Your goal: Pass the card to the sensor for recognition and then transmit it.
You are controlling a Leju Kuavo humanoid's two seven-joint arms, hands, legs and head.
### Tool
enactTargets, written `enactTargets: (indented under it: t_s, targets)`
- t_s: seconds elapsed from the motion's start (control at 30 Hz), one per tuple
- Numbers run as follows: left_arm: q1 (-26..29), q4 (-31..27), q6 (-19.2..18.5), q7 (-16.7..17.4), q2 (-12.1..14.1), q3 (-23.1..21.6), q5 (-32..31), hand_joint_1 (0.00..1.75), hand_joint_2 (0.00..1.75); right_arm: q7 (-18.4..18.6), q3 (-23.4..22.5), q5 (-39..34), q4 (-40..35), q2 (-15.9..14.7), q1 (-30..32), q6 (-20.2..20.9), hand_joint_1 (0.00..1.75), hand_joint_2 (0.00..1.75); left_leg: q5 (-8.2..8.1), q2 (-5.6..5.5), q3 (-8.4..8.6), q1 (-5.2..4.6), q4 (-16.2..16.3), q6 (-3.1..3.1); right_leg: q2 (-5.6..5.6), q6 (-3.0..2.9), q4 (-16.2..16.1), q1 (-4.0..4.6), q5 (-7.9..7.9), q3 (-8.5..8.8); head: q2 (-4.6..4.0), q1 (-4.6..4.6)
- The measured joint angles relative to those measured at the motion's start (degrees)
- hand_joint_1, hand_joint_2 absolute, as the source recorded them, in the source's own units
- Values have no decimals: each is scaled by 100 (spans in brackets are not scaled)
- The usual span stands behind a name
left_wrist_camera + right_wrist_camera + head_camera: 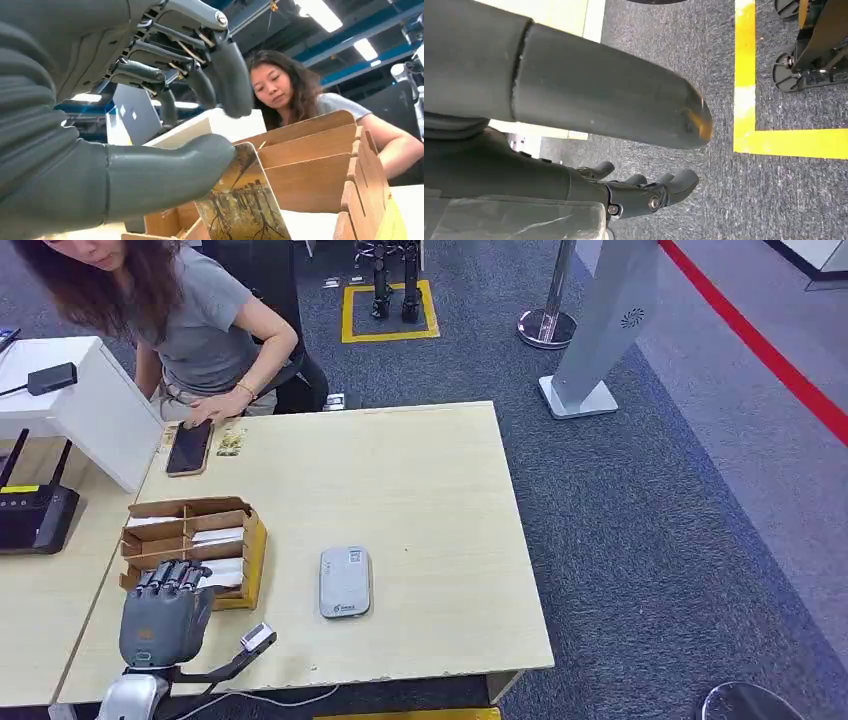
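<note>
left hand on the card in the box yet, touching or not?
Touching. In the left wrist view the left hand has its thumb pressed against the picture card, which stands up out of the cardboard box.

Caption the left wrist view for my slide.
Left hand presses its thumb against a picture card at the divided wooden box, a person watching.

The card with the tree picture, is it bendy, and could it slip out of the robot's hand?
The card probably stays stiff: it stands flat and straight. Its glossy face may be slippery. Only the thumb of the left hand visibly presses it, so it could slide or tip sideways when lifted.
</note>
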Motion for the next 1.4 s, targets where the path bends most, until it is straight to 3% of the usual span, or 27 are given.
enactTargets:
  t_s: [0.07,0.13,0.6,0.7,0.73,0.77,0.8,0.83,1.4]
  targets:
    - [0,0,-37,-15,0,0,68,105,175,-11,0,0,0,-7,0,-31,0,0,0,0,0,0,0,0,0,0,0,0,0,0,0,0]
    - [-1,0,-57,-18,0,2,116,138,175,-59,0,-4,0,-13,0,-61,0,0,0,0,0,0,0,0,0,0,0,0,0,0,0,0]
    - [-6,0,-112,-59,0,2,295,145,175,-229,0,-70,-7,-120,-5,-177,0,0,0,0,0,0,0,0,0,0,0,0,0,0,0,0]
    - [-11,0,-112,-59,2,2,300,155,175,-234,0,-70,-7,-127,-5,-177,0,0,0,0,0,0,0,0,0,0,0,0,0,0,0,0]
    - [-14,0,-112,-61,0,2,302,148,175,-238,0,-70,-7,-127,-5,-177,0,0,0,0,0,0,0,0,0,0,0,0,0,0,0,0]
    - [-16,0,-112,-66,0,2,308,98,175,-243,0,-70,-7,-127,-6,-177,0,0,0,0,0,0,0,0,0,0,0,0,0,0,0,0]
    - [-22,0,-112,-68,0,2,310,10,175,-247,0,-70,-7,-127,-7,-177,0,0,0,0,0,0,0,0,0,0,0,0,0,0,0,0]
    - [-30,2,-114,-68,0,2,313,0,175,-249,0,-70,-7,-127,-8,-177,0,0,0,0,0,0,0,0,0,0,0,0,0,0,0,0]
    - [-238,109,-110,-77,7,2,171,0,175,-256,0,-55,-7,-131,-40,-109,0,0,0,0,-1,0,0,0,0,0,0,0,0,0,0,0]
